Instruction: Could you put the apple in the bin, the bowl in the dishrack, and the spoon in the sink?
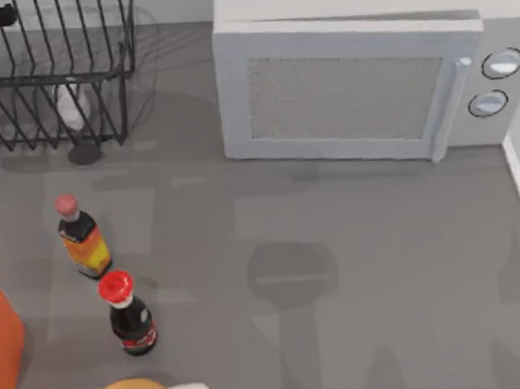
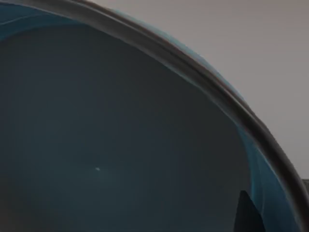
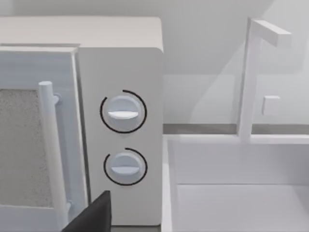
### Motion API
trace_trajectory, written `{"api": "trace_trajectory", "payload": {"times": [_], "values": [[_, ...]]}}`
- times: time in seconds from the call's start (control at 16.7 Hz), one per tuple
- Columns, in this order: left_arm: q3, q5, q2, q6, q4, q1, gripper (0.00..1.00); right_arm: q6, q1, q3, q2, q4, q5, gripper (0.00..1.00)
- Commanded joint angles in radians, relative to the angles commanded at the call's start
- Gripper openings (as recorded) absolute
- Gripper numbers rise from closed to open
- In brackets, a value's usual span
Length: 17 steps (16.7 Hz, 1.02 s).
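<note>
Bowl (image 2: 120, 145) sits directly against the left wrist camera, concave side facing it, apparently carried by that arm; jaw state cannot be told; dishrack (image 1: 53, 75) awaits.

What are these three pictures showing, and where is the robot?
They come from a two-armed robot's cameras. One camera looks down on a grey table. There you see a white microwave, a black dishrack, two little bottles, one with a red cap and one with orange sauce, and something orange at the left edge. The other two cameras ride on the robot's wrists. The left one is very close to the blue bowl. The right one looks at the microwave's two knobs and a white sink beside it.
</note>
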Motion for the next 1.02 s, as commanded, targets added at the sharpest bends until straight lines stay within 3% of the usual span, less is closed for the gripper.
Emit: {"api": "trace_trajectory", "payload": {"times": [0.18,0.96,1.02], "values": [[0.0,0.0,0.0,0.0,0.0,0.0,0.0,0.0,0.0,0.0,0.0,0.0,0.0,1.0],[0.0,0.0,0.0,0.0,0.0,0.0,0.98,0.0,0.0,0.0,0.0,0.0,0.0,1.0],[0.0,0.0,0.0,0.0,0.0,0.0,1.0,0.0,0.0,0.0,0.0,0.0,0.0,1.0]]}}
